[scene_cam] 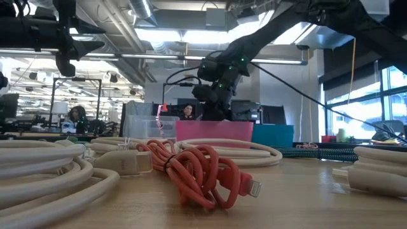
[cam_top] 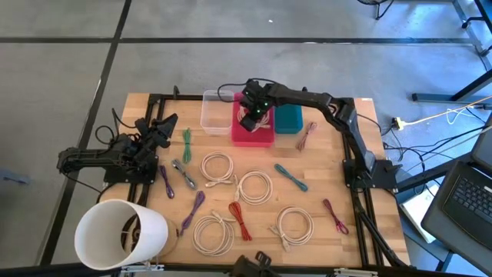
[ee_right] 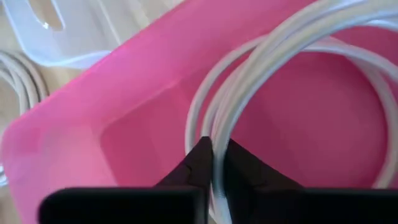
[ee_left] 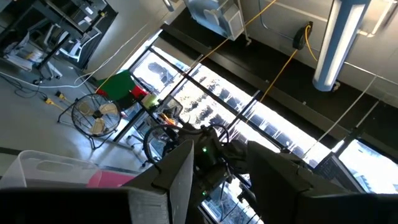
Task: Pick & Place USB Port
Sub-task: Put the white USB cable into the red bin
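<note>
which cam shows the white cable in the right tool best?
Right wrist view: the white cable loops over the pink bin, one strand pinched between the right tool tips. High view shows only the tool over the bin, cable mostly hidden. Low view shows the bin's side, no cable. Left wrist view shows none of it.

No text, label, brand, number or sign can be read in any of the four views. Nothing legible is carried by the bins, the cables, the table or the arms, and whatever may be printed on things in the room behind is too small to be made out.
</note>
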Available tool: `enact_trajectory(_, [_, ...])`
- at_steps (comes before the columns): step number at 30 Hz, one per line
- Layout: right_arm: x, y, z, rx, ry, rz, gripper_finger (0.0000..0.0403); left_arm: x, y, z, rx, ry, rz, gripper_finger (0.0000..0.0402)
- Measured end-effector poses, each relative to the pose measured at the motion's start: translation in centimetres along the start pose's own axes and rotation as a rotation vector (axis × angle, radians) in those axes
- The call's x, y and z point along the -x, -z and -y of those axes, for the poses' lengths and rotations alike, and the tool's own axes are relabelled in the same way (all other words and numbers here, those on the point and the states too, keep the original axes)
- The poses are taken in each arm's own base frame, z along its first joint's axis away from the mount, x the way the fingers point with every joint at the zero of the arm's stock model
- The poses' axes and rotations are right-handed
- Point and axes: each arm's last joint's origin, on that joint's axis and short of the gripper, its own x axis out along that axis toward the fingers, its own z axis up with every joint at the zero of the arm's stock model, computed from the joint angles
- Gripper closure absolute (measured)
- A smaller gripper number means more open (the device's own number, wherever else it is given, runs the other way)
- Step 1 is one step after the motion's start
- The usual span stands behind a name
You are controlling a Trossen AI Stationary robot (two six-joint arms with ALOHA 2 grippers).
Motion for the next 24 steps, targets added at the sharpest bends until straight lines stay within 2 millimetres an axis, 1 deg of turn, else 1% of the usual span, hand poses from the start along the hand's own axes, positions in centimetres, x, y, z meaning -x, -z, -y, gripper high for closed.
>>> enact_trajectory(3, [0.3, -0.1, 0.4, -0.011, -0.003, 0.009, 0.0328, 0.0, 0.0, 0.0, 0.000, 0.000, 0.000, 0.0258])
enact_trajectory(6, [0.4, -0.2, 0.4, -0.010, -0.005, 0.012, 0.0287, 0.0, 0.0, 0.0, 0.000, 0.000, 0.000, 0.0258])
enact_trajectory(10, [0.6, -0.3, 0.3, -0.020, -0.006, 0.020, 0.0248, 0.0, 0.0, 0.0, 0.000, 0.000, 0.000, 0.0258])
enact_trajectory(12, [1.5, -0.7, 0.0, -0.017, -0.017, 0.023, 0.0238, 0.0, 0.0, 0.0, 0.000, 0.000, 0.000, 0.0258])
enact_trajectory(13, [2.6, -1.0, -0.3, -0.009, -0.021, 0.038, 0.0236, 0.0, 0.0, 0.0, 0.000, 0.000, 0.000, 0.0258])
enact_trajectory(16, [6.6, -1.8, -2.4, 0.047, -0.034, 0.083, 0.0235, 0.0, 0.0, 0.0, 0.000, 0.000, 0.000, 0.0258])
enact_trajectory(18, [9.2, -1.5, -4.4, 0.086, -0.049, 0.070, 0.0237, 0.0, 0.0, 0.0, 0.000, 0.000, 0.000, 0.0258])
enact_trajectory(22, [12.8, 1.0, -8.8, 0.150, -0.154, -0.057, 0.0243, 0.0, 0.0, 0.0, 0.000, 0.000, 0.000, 0.0258])
enact_trajectory(24, [13.7, 2.6, -11.2, 0.182, -0.165, -0.143, 0.0243, 0.0, 0.0, 0.0, 0.000, -0.001, 0.001, 0.0258])
